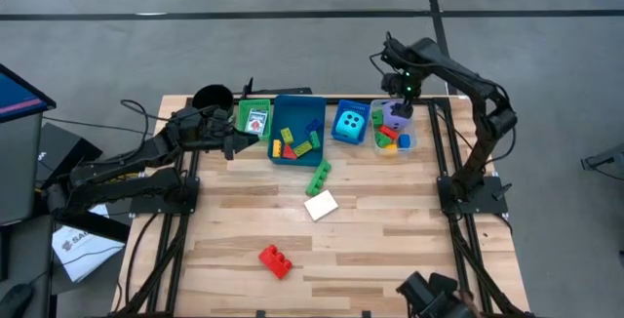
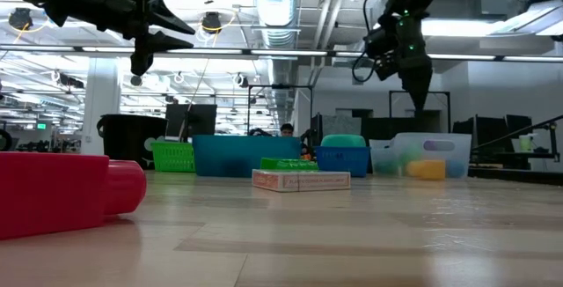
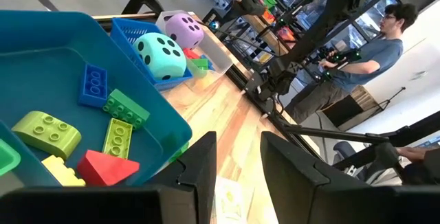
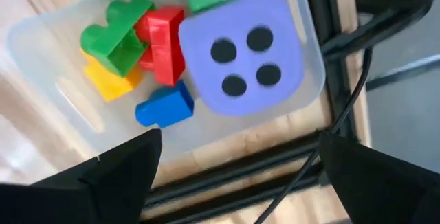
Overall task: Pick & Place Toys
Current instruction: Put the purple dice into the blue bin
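Observation:
My right gripper (image 1: 400, 99) hangs open, pointing down, above the clear tray (image 4: 41, 38). That tray holds a purple dice cube (image 4: 244, 52) and red, green, yellow and blue bricks; my fingers stand wide apart over its edge, touching nothing. My left gripper (image 1: 234, 142) hovers near level at the blue tray's (image 1: 292, 157) left side, its fingers (image 3: 199, 176) a little apart with nothing between them. On the bare table lie a green brick (image 1: 319, 177), a white card (image 1: 321, 205) and a red brick (image 1: 275, 259). A teal dice (image 1: 351, 123) sits in a blue basket.
The blue tray holds several bricks (image 3: 117, 107). A green tray (image 1: 255, 120) with a card and a black cup (image 1: 213, 99) stand at the far left. Dark frame rails (image 1: 444, 152) run along both table sides. A person (image 3: 357, 52) stands beyond the table.

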Robot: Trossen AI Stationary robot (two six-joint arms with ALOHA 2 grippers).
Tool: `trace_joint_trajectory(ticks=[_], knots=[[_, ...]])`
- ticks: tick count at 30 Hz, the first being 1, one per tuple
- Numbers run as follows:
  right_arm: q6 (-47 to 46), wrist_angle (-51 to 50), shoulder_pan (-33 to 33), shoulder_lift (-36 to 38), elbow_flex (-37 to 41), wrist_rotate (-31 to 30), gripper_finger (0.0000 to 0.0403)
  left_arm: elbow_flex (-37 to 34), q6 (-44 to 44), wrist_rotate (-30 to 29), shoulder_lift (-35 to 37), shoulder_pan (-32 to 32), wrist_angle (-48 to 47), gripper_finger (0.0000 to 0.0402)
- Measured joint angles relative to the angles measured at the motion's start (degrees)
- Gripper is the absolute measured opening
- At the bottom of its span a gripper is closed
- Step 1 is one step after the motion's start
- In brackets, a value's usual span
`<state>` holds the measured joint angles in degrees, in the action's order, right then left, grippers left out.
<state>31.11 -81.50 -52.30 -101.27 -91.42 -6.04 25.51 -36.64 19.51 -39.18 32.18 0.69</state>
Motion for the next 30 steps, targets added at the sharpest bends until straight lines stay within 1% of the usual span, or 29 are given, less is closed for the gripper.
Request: trace_joint_trajectory(ticks=[5, 8, 11, 14, 17, 22, 27, 30], knots=[[1.8, 5.6, 0.6, 1.2, 1.5, -0.3, 0.0385, 0.0, 0.0, 0.0, 0.0, 0.0, 0.0, 0.0108], [1.9, 8.8, 0.7, 1.2, 1.5, -2.9, 0.0385, 0.0, 0.0, 0.0, 0.0, 0.0, 0.1, 0.0108], [0.6, 9.4, 0.6, 1.1, 1.5, -3.2, 0.0385, 0.0, 0.0, 0.0, 0.0, 0.0, 0.1, 0.0108], [-3.0, 10.3, 0.6, 1.1, 1.5, 0.8, 0.0385, 0.0, 0.0, 0.0, 0.0, 0.0, 0.1, 0.0108], [-5.7, 10.1, 0.3, 1.0, 1.5, 3.5, 0.0385, 0.0, 0.0, 0.0, 0.0, 0.0, 0.2, 0.0108], [-3.8, 7.3, 0.0, 1.0, 1.5, 6.5, 0.0386, 0.0, 0.0, 0.0, 0.0, 0.0, 0.2, 0.0108], [-4.8, 7.0, -0.5, 1.0, 1.5, 8.5, 0.0398, 0.0, 0.0, 0.0, 0.0, 0.0, 0.2, 0.0108], [-5.2, 7.0, -1.0, 1.0, 1.5, 9.1, 0.0396, 0.0, 0.0, 0.0, 0.0, 0.0, 0.2, 0.0108]])
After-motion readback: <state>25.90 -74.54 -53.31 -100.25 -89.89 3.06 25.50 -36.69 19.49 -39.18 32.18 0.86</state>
